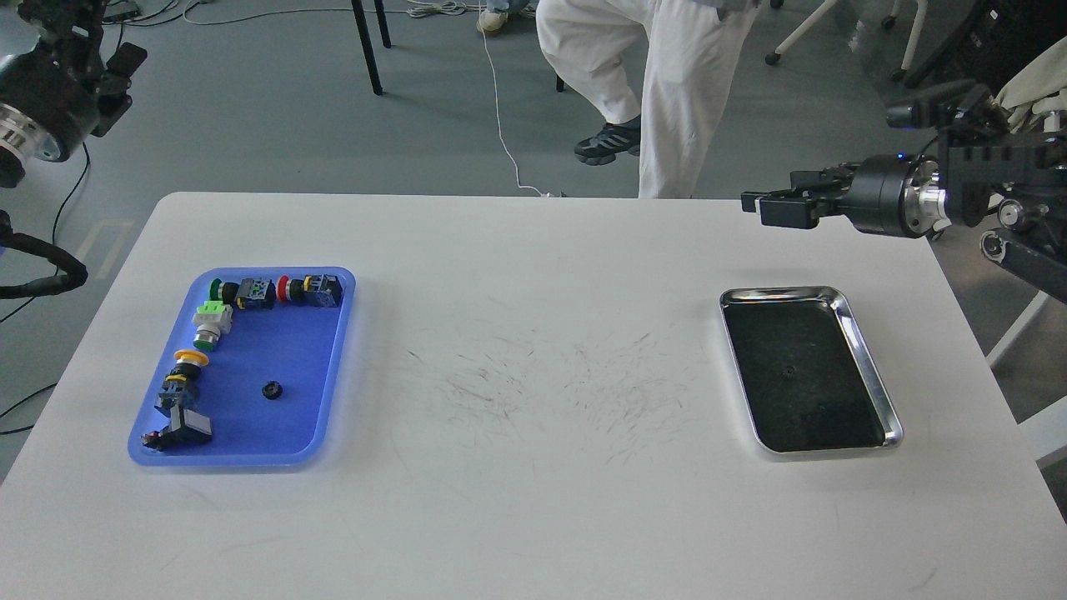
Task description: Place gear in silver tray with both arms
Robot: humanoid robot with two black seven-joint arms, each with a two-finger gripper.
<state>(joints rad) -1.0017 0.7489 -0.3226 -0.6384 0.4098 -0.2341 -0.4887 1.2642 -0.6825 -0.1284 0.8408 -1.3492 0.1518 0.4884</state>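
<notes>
White table point(533, 517) fills the near part of the view, w/ a patch of dark scuff marks point(550, 392) mid-surface. On its left side sits a blue tray point(333, 367); inside, a small black gear point(271, 389) lies alone on the blue floor, apart from the other parts. Those parts are push-button switches: a green one point(218, 290) and a red one point(288, 289) along the far edge, a white-green one point(210, 323) just below, a yellow one point(188, 360) further down the left edge, and a black block point(185, 429) at the near-left corner. Silver tray point(867, 367) sits on the right side of the table, well apart from the blue one, dark floor w/ nothing lying on it. Right gripper point(763, 204) hangs above the table's far-right edge, beyond the silver tray, pointing left; nothing seen between its fingers, but can't tell for sure if clenched or open. Left gripper point(117, 79) is at top-left, off the table, dark and end-on; finger state can't be told. Person in white trousers point(667, 92) stands beyond the table.
</notes>
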